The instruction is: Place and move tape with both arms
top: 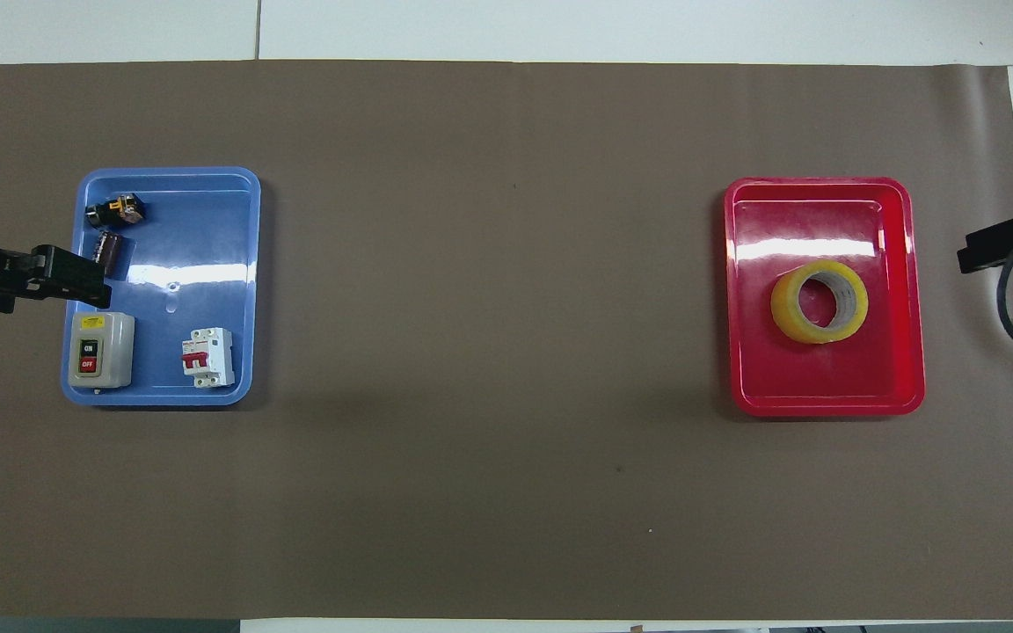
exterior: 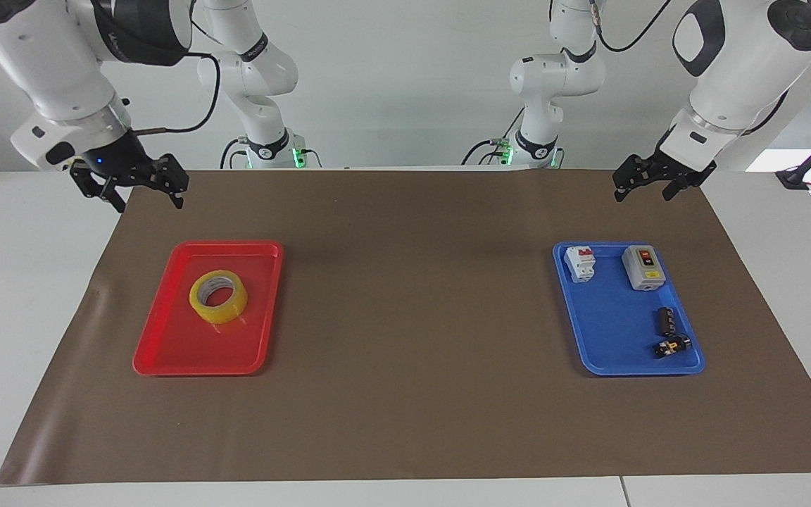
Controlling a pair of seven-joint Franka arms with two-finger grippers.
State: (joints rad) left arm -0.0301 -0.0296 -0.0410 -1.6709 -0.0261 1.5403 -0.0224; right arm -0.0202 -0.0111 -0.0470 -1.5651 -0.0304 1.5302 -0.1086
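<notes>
The tape (exterior: 235,305) is a yellow roll with a white printed core. It lies flat in the red tray (exterior: 187,345) at the right arm's end of the table, and nothing touches it. It also shows in the overhead view (top: 783,308) in the red tray (top: 823,378). My right gripper (exterior: 150,205) is open and empty, raised over the mat's edge beside the tray, clear of the tape. It shows at the overhead view's edge (top: 986,251). My left gripper (exterior: 643,196) is open and empty. It waits in the air over the blue tray's (exterior: 610,331) outer edge (top: 76,277).
The blue tray (top: 199,246) holds a grey switch box (exterior: 642,267), a white circuit breaker (exterior: 580,263) and two small dark parts (exterior: 666,320). A brown mat (exterior: 412,317) covers the table. Two smaller white arms stand at the robots' end.
</notes>
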